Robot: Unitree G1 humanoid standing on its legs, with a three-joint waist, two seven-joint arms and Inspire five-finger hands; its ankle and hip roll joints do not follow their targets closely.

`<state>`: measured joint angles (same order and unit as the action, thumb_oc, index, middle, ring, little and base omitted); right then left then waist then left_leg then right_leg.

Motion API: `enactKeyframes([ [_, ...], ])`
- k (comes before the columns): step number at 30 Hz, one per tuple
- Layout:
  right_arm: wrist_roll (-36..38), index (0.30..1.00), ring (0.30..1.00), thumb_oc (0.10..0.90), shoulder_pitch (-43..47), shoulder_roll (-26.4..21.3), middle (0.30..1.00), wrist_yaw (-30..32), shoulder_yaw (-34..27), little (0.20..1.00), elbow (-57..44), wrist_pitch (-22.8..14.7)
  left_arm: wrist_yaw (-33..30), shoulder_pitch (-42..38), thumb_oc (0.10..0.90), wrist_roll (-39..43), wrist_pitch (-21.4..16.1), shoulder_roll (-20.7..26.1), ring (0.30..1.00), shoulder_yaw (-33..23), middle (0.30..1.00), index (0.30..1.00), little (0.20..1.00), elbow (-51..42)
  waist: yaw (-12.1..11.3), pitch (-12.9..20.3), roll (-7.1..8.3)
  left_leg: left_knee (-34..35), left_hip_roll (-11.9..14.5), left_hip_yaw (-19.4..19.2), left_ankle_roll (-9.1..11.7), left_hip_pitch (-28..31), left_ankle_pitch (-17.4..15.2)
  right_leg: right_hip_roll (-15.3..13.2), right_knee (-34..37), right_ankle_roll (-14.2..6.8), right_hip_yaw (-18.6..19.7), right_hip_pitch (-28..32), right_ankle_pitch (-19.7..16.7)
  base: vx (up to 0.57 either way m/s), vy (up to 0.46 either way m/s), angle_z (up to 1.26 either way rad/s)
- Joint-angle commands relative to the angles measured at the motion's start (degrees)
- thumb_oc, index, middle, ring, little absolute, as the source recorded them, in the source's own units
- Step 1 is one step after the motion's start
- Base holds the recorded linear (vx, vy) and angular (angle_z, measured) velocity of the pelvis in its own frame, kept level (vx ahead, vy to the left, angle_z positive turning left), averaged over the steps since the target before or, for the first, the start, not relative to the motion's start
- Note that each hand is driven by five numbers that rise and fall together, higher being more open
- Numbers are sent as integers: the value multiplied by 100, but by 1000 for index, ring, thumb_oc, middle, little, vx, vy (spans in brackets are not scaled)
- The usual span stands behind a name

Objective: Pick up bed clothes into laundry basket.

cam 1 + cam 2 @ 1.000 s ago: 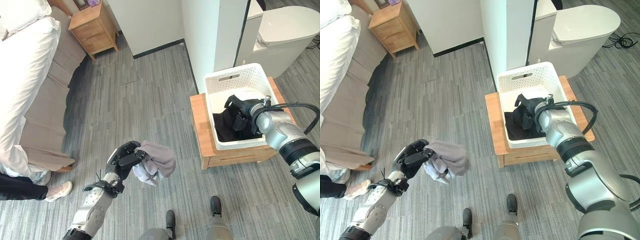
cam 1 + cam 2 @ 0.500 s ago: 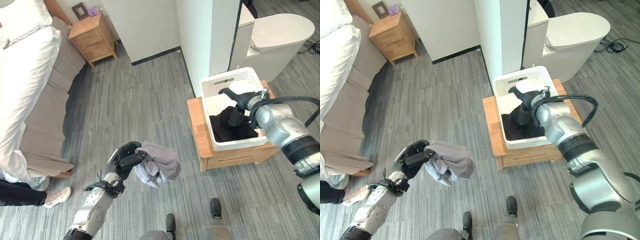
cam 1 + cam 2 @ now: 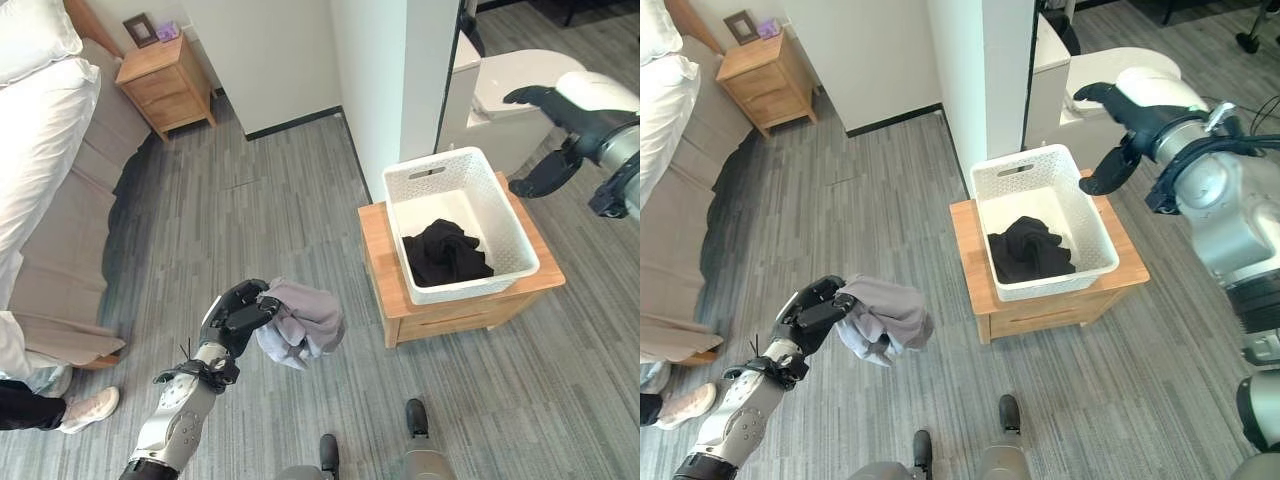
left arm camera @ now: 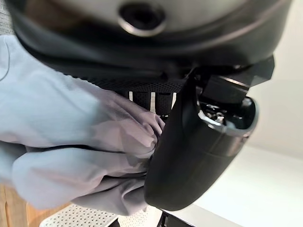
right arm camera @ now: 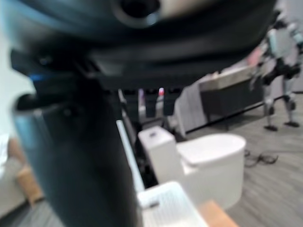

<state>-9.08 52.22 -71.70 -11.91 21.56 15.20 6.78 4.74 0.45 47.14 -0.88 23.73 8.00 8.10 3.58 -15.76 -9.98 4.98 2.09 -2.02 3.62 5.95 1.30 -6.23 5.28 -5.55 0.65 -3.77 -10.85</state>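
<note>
Bunching from the left hand [image 3: 232, 318], grey garment [image 3: 303, 322] sits clenched inside its curled fingers [image 3: 262, 310]

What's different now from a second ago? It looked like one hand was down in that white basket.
The right hand has let go of the black garment and lifted out of the laundry basket; it now hangs open above and beyond it. The garment lies in the basket. The left hand still grips the grey bundle of cloth out in front. The basket sits on the same low wooden stand; the camera itself has shifted.
</note>
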Motion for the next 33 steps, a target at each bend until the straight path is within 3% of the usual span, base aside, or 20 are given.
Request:
enactKeyframes([
  [1, 581, 900, 900, 800, -73, -506, 900, 860, -763, 900, -626, -520, 50, -394, 400, 193, -836, 448, 300, -609, 300, 300, 300, -613, 105, 781, 573, -66, -48, -210, 65, -160, -196, -75, -164, -157, 184, 542, 1190, 30, 24, -6],
  [4, 844, 900, 900, 800, -1240, -455, 900, 1194, -1908, 900, -1079, -739, -134, -808, 400, 67, -1045, 847, 300, -1032, 300, 300, 300, -967, 330, 827, 540, -65, -29, -268, 65, -138, -229, -44, -209, -171, 274, 502, 1201, 8, 20, -8],
  [6, 865, 900, 900, 800, -2725, 203, 900, 1409, -3305, 900, -1759, -879, -317, -1128, 400, -31, -1197, 1146, 300, -1195, 300, 300, 300, -1048, 396, 831, 622, -102, 4, -338, 55, -123, -239, 1, -276, -167, 340, 447, 1171, 34, 19, -9],
  [9, 1543, 900, 900, 800, -4084, 1681, 900, 1376, -4123, 900, -2351, -1114, -583, -1889, 400, -175, -1421, 1490, 300, -1214, 300, 300, 300, -813, 581, 861, 693, -176, 59, -519, 22, 10, -404, 78, -348, -187, 566, 438, 1278, 86, 34, -24],
  [10, 1542, 900, 900, 800, -4111, 1691, 900, 1373, -4150, 900, -2365, -1110, -583, -1900, 400, -173, -1423, 1494, 300, -1196, 300, 300, 300, -808, 563, 865, 699, -176, 58, -525, 21, 12, -409, 78, -349, -188, 571, 437, 1282, 57, 59, -62],
  [11, 1728, 900, 900, 800, -4680, 2374, 900, 1176, -4173, 900, -2335, -1141, -706, -2181, 400, -287, -1443, 1631, 300, -1253, 300, 300, 300, -549, 743, 866, 708, -224, 83, -646, -13, 60, -462, 132, -412, -207, 741, 383, 1297, 26, 71, -58],
  [14, 1999, 900, 900, 800, -5467, 3192, 900, 992, -4097, 900, -2079, -1038, -702, -2915, 400, -572, -1376, 2310, 300, -999, 300, 300, 300, -205, 936, 908, 692, -238, 94, -839, -63, 176, -555, 171, -552, -304, 980, 320, 1376, 30, 121, -51],
  [15, 2055, 900, 900, 800, -5902, 3618, 900, 963, -4034, 900, -1906, -983, -740, -3588, 400, -551, -1419, 2734, 300, -637, 300, 300, 300, 130, 1074, 891, 699, -271, 73, -931, -91, 224, -601, 170, -677, -372, 1107, 244, 1383, -10, 106, -50],
  [18, 1971, 900, 900, 800, -5977, 3804, 900, 1045, -4003, 900, -1913, -988, -752, -3962, 400, -484, -1431, 2912, 300, -426, 300, 300, 300, 344, 1087, 895, 721, -280, 73, -999, -93, 198, -581, 191, -702, -397, 1194, 161, 1312, -36, 83, -41],
  [19, 2313, 900, 900, 800, -6105, 4219, 900, 1014, -3663, 900, -1911, -1128, -846, -4930, 400, -275, -1527, 3234, 300, 141, 300, 300, 300, 859, 1274, 733, 666, -359, 91, -1271, -200, 320, -720, 296, -1319, -583, 1293, -145, 1387, -58, 98, -46],
  [20, 2351, 900, 900, 800, -6081, 4296, 900, 1051, -3576, 900, -1911, -1174, -873, -5131, 400, -177, -1556, 3341, 300, 251, 300, 300, 300, 997, 1198, 644, 677, -388, 134, -1415, -192, 358, -742, 306, -1587, -633, 961, -357, 1353, -75, 85, -29],
  [22, 2351, 900, 900, 800, -6065, 4318, 900, 1053, -3576, 900, -1909, -1176, -865, -5187, 400, -164, -1563, 3360, 300, 292, 300, 300, 300, 1026, 1169, 643, 699, -395, 145, -1441, -178, 327, -711, 325, -1608, -618, 984, -406, 1319, -72, -24, -80],
  [23, 2455, 900, 900, 800, -6018, 4379, 900, 982, -3263, 900, -1900, -1179, -920, -5690, 400, -103, -1543, 3734, 300, 490, 300, 300, 300, 1253, 1037, 495, 686, -758, 311, -1865, -139, 415, -881, -30, -2357, -532, -722, -628, 1591, -81, -16, -147],
  [26, 2595, 900, 900, 800, -5989, 4377, 900, 944, -3095, 900, -1818, -1181, -920, -6066, 400, 67, -1574, 3941, 300, 645, 300, 300, 300, 1642, 977, 598, 827, -1202, 419, -2084, -80, 367, -996, -21, -2094, -366, -954, -410, 1759, 20, -161, -110],
  [27, 2697, 900, 900, 800, -6071, 4329, 900, 1053, -3019, 900, -1683, -1245, -909, -6242, 400, 239, -1558, 3977, 300, 746, 300, 300, 300, 1969, 905, 642, 906, -1968, 641, -2070, 49, 92, -847, 176, -1742, -97, -705, -81, 1909, 87, -264, -70],
  [28, 2700, 900, 900, 800, -6070, 4340, 900, 1054, -3022, 900, -1677, -1251, -898, -6280, 400, 250, -1563, 3979, 300, 781, 300, 300, 300, 1991, 891, 642, 901, -2036, 683, -2066, 71, 53, -865, 207, -1713, -76, -706, -78, 1887, 94, -286, -40],
  [29, 2703, 900, 900, 800, -6087, 4284, 900, 1106, -3014, 900, -1620, -1226, -941, -6369, 400, 269, -1549, 3926, 300, 827, 300, 300, 300, 2091, 831, 600, 944, -2597, 893, -2046, 206, -153, -528, 253, -1692, 28, -726, 44, 1924, 72, -276, -30],
  [30, 2633, 900, 900, 800, -6148, 4225, 900, 1181, -3063, 900, -1624, -1201, -976, -6690, 400, 282, -1517, 3919, 300, 968, 300, 300, 300, 2291, 748, 464, 1006, -3761, 1101, -1831, 440, -537, -142, 441, -1510, 277, -681, 412, 2023, 73, -270, -8],
  [31, 2632, 900, 900, 800, -6154, 4233, 900, 1180, -3073, 900, -1631, -1199, -969, -6716, 400, 287, -1520, 3915, 300, 989, 300, 300, 300, 2306, 749, 447, 996, -3808, 1130, -1804, 455, -555, -153, 465, -1493, 290, -694, 431, 2017, 35, -164, -18],
  [33, 2815, 900, 900, 800, -6279, 4259, 900, 1085, -3092, 900, -1698, -1192, -956, -6775, 400, 404, -1506, 4007, 300, 1034, 300, 300, 300, 2748, 686, 368, 980, -3747, 883, -1290, 417, -790, -155, 427, -1307, 237, -545, 592, 1989, 60, 110, -48],
])
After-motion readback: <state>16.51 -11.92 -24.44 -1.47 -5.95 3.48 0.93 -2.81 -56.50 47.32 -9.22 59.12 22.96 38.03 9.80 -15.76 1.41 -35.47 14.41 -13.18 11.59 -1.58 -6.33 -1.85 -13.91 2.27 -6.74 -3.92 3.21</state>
